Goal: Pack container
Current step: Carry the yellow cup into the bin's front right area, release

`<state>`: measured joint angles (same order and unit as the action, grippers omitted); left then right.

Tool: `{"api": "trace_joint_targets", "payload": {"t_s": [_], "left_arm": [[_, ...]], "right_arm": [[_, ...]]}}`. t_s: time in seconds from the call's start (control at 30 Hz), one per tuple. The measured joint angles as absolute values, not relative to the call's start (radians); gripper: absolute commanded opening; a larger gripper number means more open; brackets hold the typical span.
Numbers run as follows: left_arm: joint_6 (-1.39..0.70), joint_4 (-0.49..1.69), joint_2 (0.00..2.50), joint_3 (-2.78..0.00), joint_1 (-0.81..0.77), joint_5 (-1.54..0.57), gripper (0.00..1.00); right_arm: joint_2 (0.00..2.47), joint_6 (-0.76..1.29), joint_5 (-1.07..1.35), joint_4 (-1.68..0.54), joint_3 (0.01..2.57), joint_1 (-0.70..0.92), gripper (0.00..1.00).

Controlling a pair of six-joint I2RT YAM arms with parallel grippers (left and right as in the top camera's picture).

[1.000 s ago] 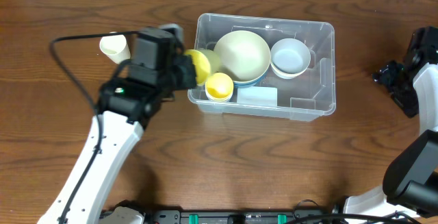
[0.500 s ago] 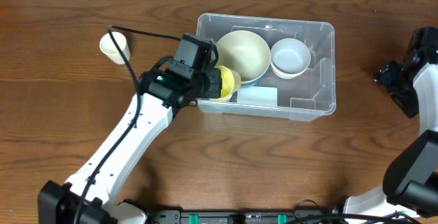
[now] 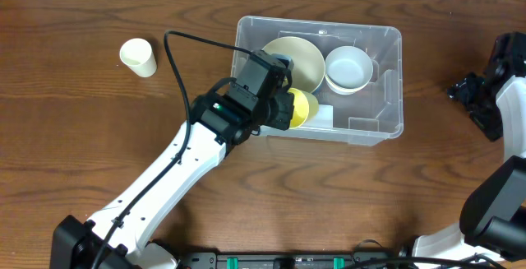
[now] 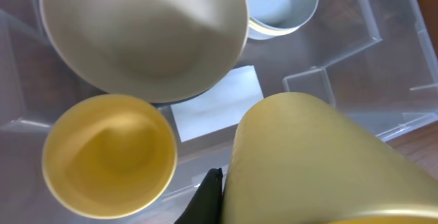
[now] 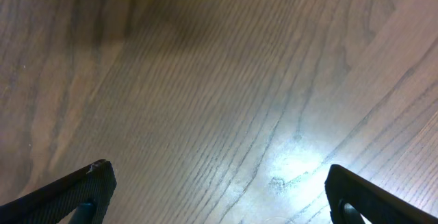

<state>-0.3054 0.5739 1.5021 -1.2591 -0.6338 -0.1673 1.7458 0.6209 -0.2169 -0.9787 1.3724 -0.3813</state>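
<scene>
The container (image 3: 385, 127) is a clear plastic bin at table centre. It holds a large cream bowl (image 3: 297, 58), a white bowl (image 3: 348, 67) and a white card (image 3: 324, 114). In the left wrist view the cream bowl (image 4: 144, 35), the white bowl (image 4: 280, 1) and a yellow cup (image 4: 109, 154) sit on the bin floor. My left gripper (image 3: 279, 108) hangs over the bin's front left part, shut on a pale yellow cup (image 3: 302, 108), which fills the lower right of the wrist view (image 4: 321, 162). Only one black finger (image 4: 207, 200) shows beside it. My right gripper (image 5: 219, 190) is open over bare wood.
A cream paper cup (image 3: 137, 57) stands on the table at the far left. The right arm (image 3: 493, 96) rests at the table's right edge, well away from the bin. The left arm (image 3: 164, 178) stretches diagonally from the front left.
My left arm has swung right with the pale yellow cup, from outside the bin's left wall to over its inside. The right arm has not moved.
</scene>
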Motion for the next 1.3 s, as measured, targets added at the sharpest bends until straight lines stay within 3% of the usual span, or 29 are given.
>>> {"api": "trace_joint_targets", "payload": {"t_s": [0.47, 1.1, 1.3], "left_arm": [[-0.287, 0.441, 1.618, -1.259, -0.635, -0.124, 0.06], [-0.266, 0.443, 1.712, -1.259, -0.636, -0.116, 0.06], [-0.257, 0.449, 1.712, -1.259, -0.635, -0.094, 0.11]], "right_arm": [[1.746, 0.621, -0.217, -0.979, 1.372, -0.382, 0.99], [1.746, 0.621, -0.217, -0.979, 1.372, -0.382, 0.99], [1.746, 0.621, -0.217, -0.979, 1.372, -0.381, 0.99]]}}
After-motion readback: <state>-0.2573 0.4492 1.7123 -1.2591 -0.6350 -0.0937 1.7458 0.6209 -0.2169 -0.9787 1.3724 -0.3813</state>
